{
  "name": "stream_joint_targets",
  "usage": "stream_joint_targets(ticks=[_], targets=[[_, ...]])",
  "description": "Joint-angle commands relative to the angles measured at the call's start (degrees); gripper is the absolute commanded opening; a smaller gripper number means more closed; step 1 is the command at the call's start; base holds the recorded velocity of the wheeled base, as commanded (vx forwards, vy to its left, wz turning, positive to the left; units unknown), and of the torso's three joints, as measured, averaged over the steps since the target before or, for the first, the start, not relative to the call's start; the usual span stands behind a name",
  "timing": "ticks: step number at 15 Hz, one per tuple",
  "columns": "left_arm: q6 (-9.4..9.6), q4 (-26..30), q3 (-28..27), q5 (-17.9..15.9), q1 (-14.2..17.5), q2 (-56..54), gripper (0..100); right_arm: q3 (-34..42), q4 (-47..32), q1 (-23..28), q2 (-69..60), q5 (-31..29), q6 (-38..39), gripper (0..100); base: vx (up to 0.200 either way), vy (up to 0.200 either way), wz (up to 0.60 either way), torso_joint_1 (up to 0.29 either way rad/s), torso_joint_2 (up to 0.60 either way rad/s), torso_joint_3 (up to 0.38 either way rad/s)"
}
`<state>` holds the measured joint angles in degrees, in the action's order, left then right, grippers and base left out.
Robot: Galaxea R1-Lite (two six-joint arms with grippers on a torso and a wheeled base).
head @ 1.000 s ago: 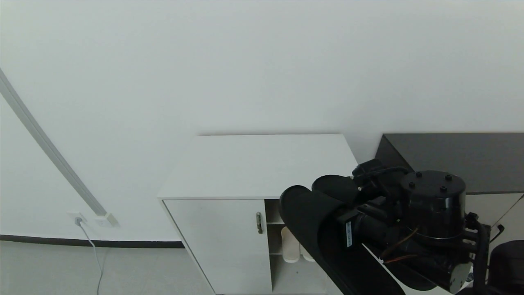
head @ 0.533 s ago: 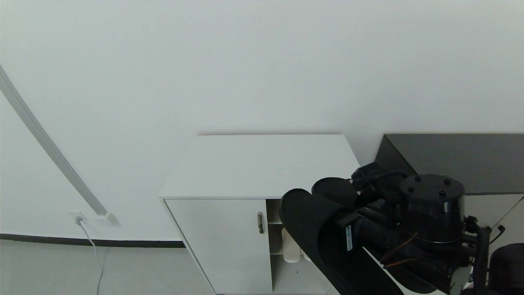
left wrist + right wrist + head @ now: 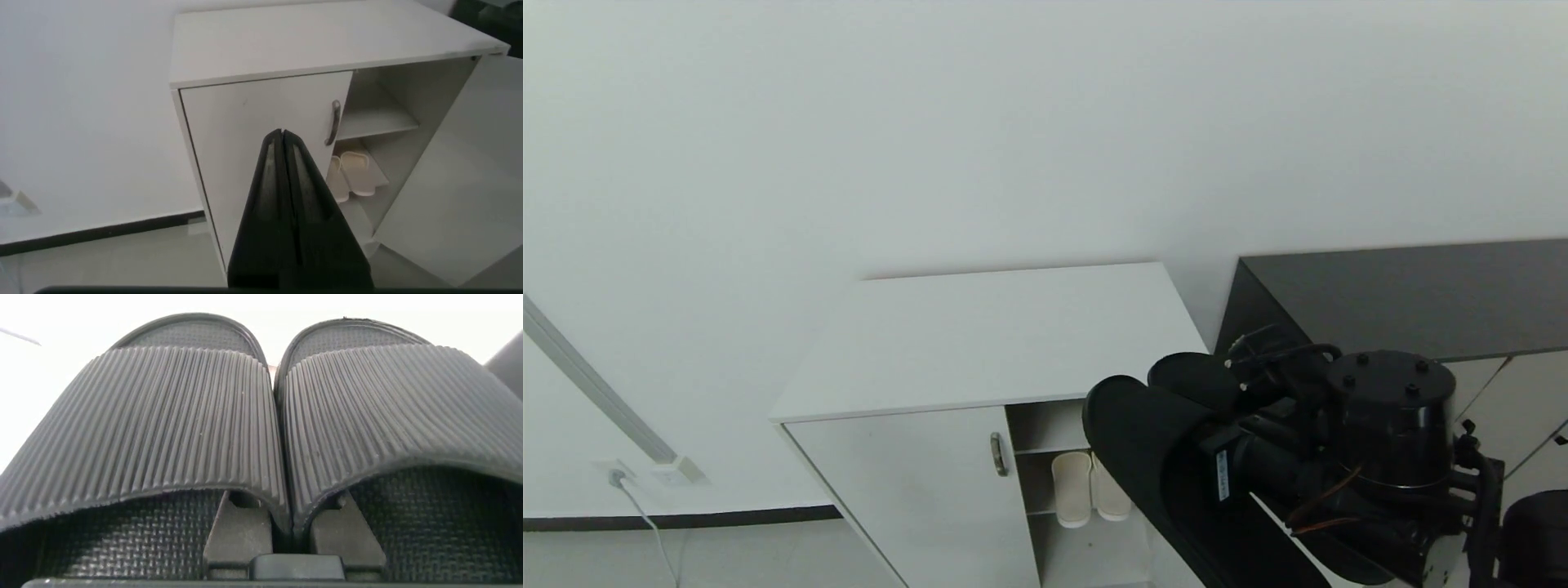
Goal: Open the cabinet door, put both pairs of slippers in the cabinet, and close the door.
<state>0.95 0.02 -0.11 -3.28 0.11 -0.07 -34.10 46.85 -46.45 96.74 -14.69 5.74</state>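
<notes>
Slippers [image 3: 1143, 425], black, clamped in the right end effector [image 3: 290, 531] in front of the open cabinet [image 3: 980, 335]; left end effector [image 3: 283, 143] pressed together.

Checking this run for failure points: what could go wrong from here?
The right pincer grips the black slippers only at their inner sides, so one might slip out. The white slippers sit inside the cabinet, where the black pair could knock them. The closed door narrows the opening.
</notes>
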Motion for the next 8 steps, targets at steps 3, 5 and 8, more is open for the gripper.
stream_joint_targets(ticks=[3,5,8], targets=[[0.02,0.1,0.0,-0.1,0.0,0.1,0,0.0,0.0,-0.1,0.2,0.1,0.0,0,0.000,0.000,0.00,0.000,0.00,0.000],[0.02,0.1,0.0,0.0,0.0,0.1,0,0.1,0.0,-0.4,0.3,0.2,0.0,0,0.000,0.000,0.00,0.000,0.00,0.000],[-0.07,0.1,0.0,-0.1,0.0,0.1,0,0.3,0.1,-0.8,0.2,0.3,0.0,0,0.000,0.000,0.00,0.000,0.00,0.000]])
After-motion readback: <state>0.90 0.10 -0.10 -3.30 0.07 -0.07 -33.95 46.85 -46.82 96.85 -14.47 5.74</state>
